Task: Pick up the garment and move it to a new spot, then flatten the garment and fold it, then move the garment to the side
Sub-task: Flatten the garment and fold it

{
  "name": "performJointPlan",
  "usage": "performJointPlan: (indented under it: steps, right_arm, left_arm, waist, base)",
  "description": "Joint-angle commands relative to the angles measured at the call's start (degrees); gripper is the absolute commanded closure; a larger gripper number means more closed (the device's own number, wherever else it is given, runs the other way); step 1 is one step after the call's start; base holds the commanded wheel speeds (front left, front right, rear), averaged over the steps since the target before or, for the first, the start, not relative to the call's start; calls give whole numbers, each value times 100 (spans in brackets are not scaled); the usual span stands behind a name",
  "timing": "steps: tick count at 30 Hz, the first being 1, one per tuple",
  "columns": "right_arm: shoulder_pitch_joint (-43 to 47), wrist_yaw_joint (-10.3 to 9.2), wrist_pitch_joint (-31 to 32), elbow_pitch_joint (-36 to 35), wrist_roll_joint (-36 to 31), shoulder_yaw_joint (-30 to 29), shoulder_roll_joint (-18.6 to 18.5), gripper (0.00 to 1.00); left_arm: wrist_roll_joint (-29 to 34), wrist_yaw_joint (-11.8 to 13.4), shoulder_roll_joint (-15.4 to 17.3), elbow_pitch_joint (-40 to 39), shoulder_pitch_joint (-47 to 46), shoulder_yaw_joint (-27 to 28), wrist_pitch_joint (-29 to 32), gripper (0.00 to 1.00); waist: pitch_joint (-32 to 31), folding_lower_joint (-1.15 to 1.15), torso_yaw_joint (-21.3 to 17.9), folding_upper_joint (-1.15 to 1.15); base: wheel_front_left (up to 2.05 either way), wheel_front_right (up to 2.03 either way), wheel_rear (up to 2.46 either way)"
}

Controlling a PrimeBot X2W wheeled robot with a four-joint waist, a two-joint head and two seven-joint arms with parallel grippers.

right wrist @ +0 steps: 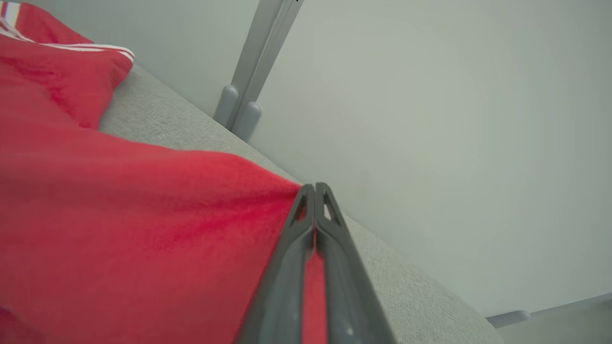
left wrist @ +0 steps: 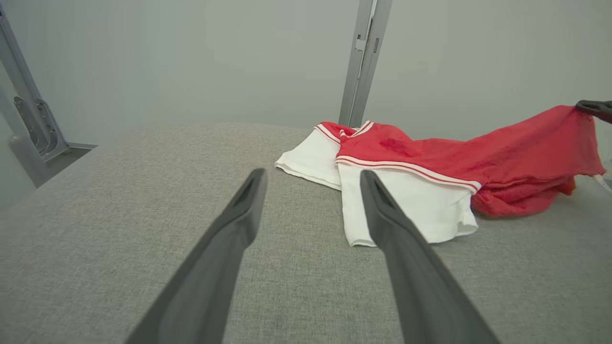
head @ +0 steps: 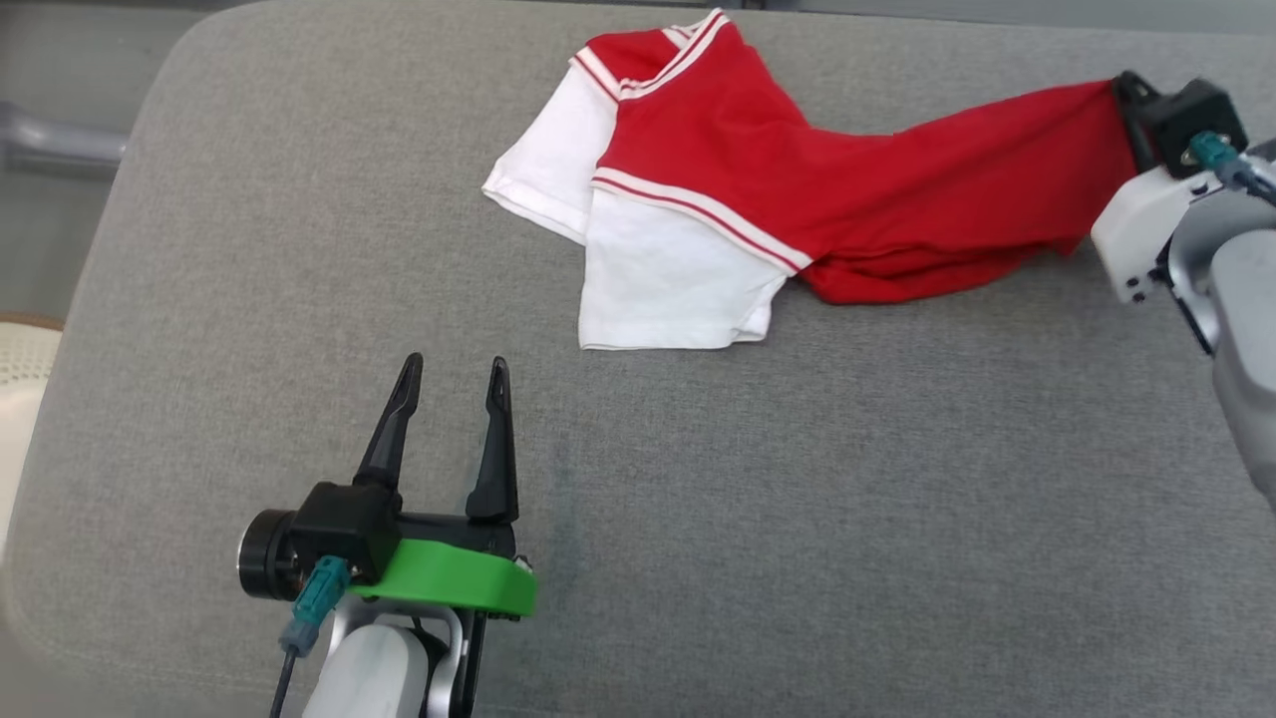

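**Head view.** The garment, red with white sleeves and striped trim, lies crumpled on the far right part of the grey cushion. Its red body is drawn out toward the cushion's right edge. There the right gripper is clamped on the red end. The left gripper sits over the cushion's near left part, fingers apart and holding nothing.

**Left wrist view.** The left gripper has its fingers spread above bare cushion. The garment rests toward the cushion's far side, with its red end raised off the cushion at the right gripper.

**Right wrist view.** The right gripper has its fingers pressed together, with red garment cloth pinched between them. The cushion's edge runs just beyond. A metal post stands behind the cushion.
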Motion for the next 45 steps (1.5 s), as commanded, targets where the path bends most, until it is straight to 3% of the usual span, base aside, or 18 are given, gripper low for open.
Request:
performJointPlan:
  steps: [1, 2, 4, 10, 15, 21, 26, 34, 41, 43, 44, 45]
  right_arm:
    - [-180, -10, -27, 197, -110, -92, -87, 100]
    - [-297, -10, -53, 313, -173, -170, -86, 100]
    - [-474, -10, -97, 568, -354, -312, -33, 0]
    - [-616, -11, -332, 871, -651, -655, 347, 0]
    - [-426, -11, -372, 572, -396, -944, 619, 0]
    - [127, -11, -373, 75, 88, -1756, 658, 0]
    - [279, -10, -374, 494, 123, -2086, 739, 0]
    - [70, -10, -282, 1150, -455, -2120, 599, 0]
    - [-59, -11, -284, 1250, -1024, -2416, 510, 1]
    - [-62, -11, -300, 1235, -1126, -2513, 538, 61]
    - [-58, -11, -310, 1227, -1182, -2551, 549, 67]
    - [-52, -11, -317, 1210, -1265, -2605, 540, 82]
  left_arm:
    - [-49, 1, 6, -20, -127, -45, -2, 0]
    - [-54, -2, 6, -24, -140, -68, -2, 0]
    - [-63, 6, 6, -19, -180, -113, -2, 0]
    - [-49, 58, 6, 30, -160, -112, -2, 0]
    - [9, 43, 7, -1, -168, -42, -2, 0]
    - [54, 15, 8, -53, -118, -9, -2, 0]
    - [85, -21, 8, -82, -100, 16, -2, 0]
    - [97, -13, 8, -96, -177, 26, -2, 0]
    - [98, 7, 8, -105, -235, 23, -2, 0]
    - [97, 11, 8, -101, -222, 35, -2, 0]
    - [96, 12, 8, -99, -213, 38, -2, 0]
    - [94, 12, 8, -97, -205, 42, -2, 0]
  waist:
    - [394, 0, 407, 0]
    - [433, 0, 451, 0]
    - [496, 0, 516, 0]
    - [496, 0, 421, 0]
    - [415, 0, 155, 0]
    - [340, 0, -82, 0]
    - [382, 0, -90, 0]
    - [534, 0, 59, 0]
    - [644, 0, 227, 0]
    - [654, 0, 239, 0]
    - [655, 0, 242, 0]
    - [657, 0, 242, 0]
  base:
    - [0, 0, 0]
    - [0, 0, 0]
    - [0, 0, 0]
    - [0, 0, 0]
    - [0, 0, 0]
    - [0, 0, 0]
    - [0, 0, 0]
    - [0, 0, 0]
    - [0, 0, 0]
    - [0, 0, 0]
    - [0, 0, 0]
    - [0, 0, 0]
